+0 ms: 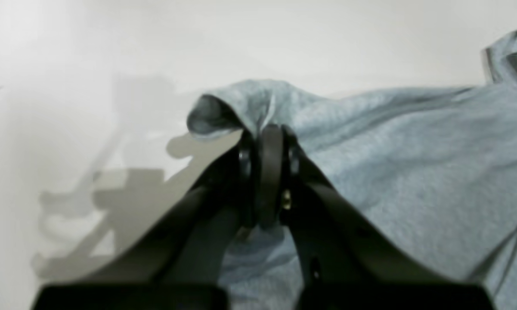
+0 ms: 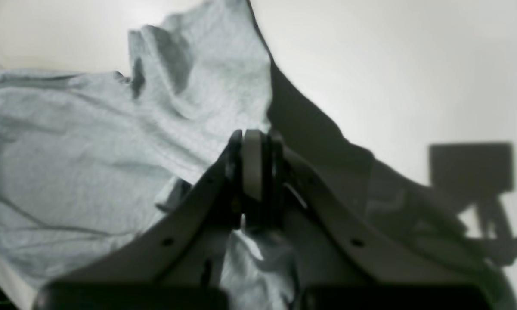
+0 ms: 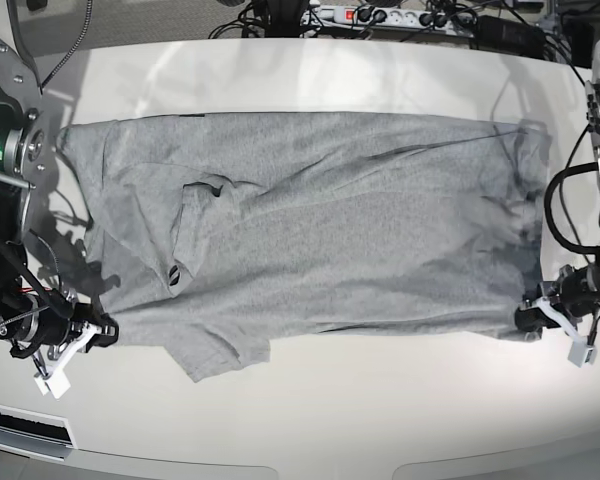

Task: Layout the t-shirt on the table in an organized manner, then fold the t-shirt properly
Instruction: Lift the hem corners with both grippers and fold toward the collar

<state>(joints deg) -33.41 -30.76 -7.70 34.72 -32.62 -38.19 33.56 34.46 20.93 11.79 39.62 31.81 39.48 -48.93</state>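
bench (image 3: 380, 70): big glossy off-white top, fills pretty much the whole base view
t-shirt (image 3: 360, 230): grey, spread wide across the middle, plain side up, a bit wrinkled, one sleeve flopped toward the near left
left pincer (image 1: 264, 137): clamped on the shirt's near right corner
right pincer (image 2: 252, 142): pinched tight on the near left corner
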